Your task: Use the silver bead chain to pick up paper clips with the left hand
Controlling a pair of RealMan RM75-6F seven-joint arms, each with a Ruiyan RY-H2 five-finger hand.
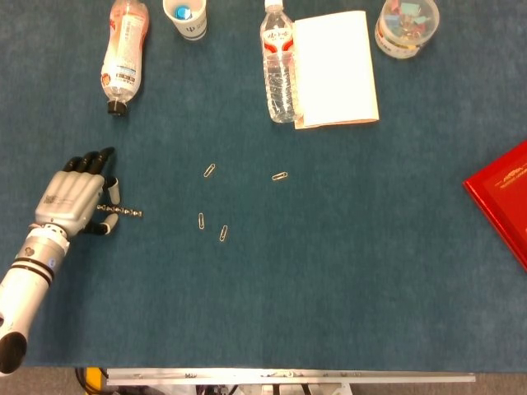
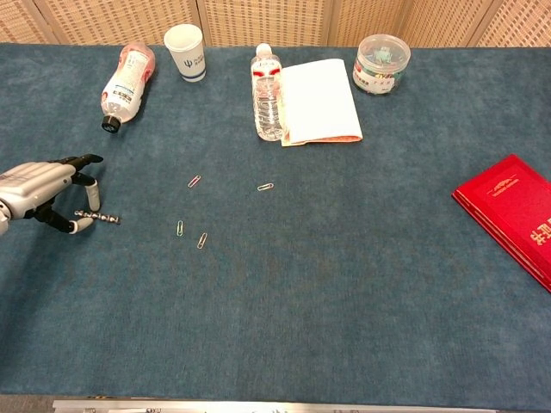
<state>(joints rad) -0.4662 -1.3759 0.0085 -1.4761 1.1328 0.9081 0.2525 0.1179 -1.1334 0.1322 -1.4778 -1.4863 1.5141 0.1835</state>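
Closing in on the silver bead chain (image 1: 119, 211) at the table's left side, the left hand (image 1: 72, 200) is hovering with its fingers curled down around the chain's near end.

Whether the fingertips (image 2: 83, 224) are actually pinching the beads or only touching them is not clear from either view; the chain is lying straight and flat on the blue cloth (image 1: 329, 280), pointing toward the four paper clips (image 1: 201, 220) scattered just to its right. Judging by its look, the chain is light, limp and slippery, so it is likely calling for a firm pinch at the very end between thumb and a fingertip, leaving the rest hanging free to drag over the clips. The right hand is not showing in either view.
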